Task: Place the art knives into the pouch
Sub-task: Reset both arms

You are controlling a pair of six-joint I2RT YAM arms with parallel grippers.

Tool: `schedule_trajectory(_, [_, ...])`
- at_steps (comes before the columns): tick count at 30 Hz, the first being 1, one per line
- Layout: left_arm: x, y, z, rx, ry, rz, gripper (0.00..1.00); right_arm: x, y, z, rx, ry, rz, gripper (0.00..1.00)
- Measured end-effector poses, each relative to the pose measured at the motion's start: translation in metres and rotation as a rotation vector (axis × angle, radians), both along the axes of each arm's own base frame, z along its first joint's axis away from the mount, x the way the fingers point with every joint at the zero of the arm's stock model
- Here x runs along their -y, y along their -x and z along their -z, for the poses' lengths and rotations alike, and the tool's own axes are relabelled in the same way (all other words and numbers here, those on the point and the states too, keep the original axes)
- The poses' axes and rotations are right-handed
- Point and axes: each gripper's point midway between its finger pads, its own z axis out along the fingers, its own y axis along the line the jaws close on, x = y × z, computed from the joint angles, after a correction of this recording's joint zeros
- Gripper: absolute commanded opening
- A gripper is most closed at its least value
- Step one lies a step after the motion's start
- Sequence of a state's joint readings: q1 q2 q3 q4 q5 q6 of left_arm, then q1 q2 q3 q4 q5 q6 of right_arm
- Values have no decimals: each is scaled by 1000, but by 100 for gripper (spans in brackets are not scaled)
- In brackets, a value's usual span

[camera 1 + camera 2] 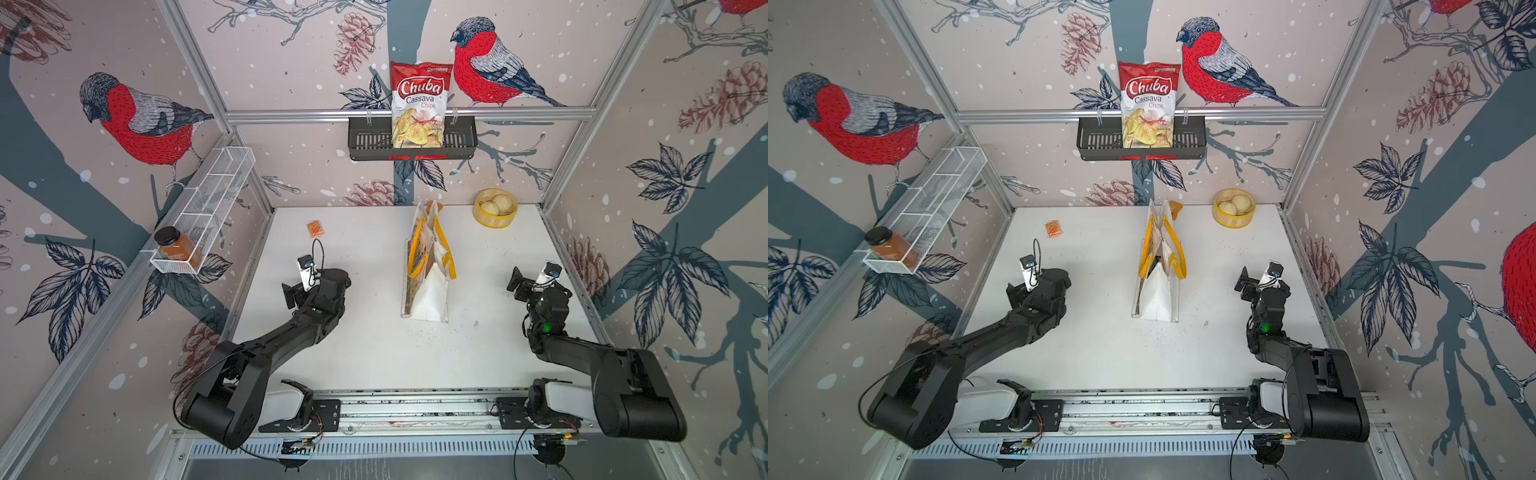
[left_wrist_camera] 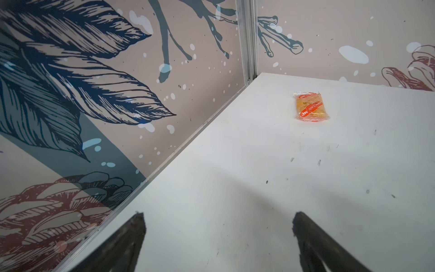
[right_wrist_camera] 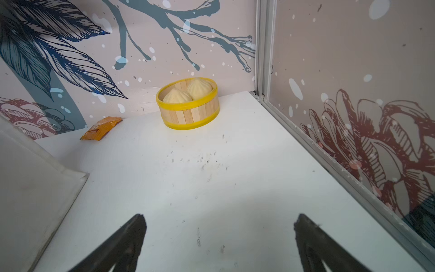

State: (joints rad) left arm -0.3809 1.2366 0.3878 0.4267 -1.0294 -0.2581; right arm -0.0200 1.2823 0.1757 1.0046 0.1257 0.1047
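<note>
White table [image 1: 374, 353], pouch [image 1: 428, 291] upright mid-table, orange packet [image 3: 101, 128] in right-wrist view, both claws spread, empty.

Both top views look steeply down from high above the front rail, facing the back wall and taking in the whole white table [image 1: 374, 353] — nearly the same scene, shifted slightly sideways. The left wrist view sits low over the table, facing the back-left corner and an orange packet [image 2: 310, 108] that both top views also show [image 1: 1053, 228]. The right wrist view, equally low, faces the back-right corner and the steamer basket [image 3: 188, 103] — seen from above too [image 1: 495, 208].
</note>
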Motion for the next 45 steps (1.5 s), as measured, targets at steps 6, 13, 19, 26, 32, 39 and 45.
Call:
schedule_trajectory(6, [6, 4, -3, 100, -41, 128, 97, 4, -3, -6, 42, -6, 14, 100])
schedule_trajectory(13, [7, 9, 3, 149, -90, 199, 97, 10, 9, 14, 53, -28, 42, 100])
schedule_trajectory(19, [1, 6, 0, 226, -89, 243, 97, 11, 8, 4, 121, -37, 48, 100])
schedule_trajectory(26, [9, 0, 26, 175, -60, 365, 98, 10, 8, -3, 155, -43, 47, 100])
schedule_trajectory(32, [19, -7, 33, 156, -50, 431, 98, 7, 6, -6, 163, -41, 37, 100])
schedule_trajectory(39, [23, -30, 1, 264, -40, 501, 98, -13, -5, -11, 162, 7, -27, 100])
schedule_trajectory(45, [20, -58, -6, 261, 26, 568, 98, -9, -9, -7, 136, 33, 9, 100])
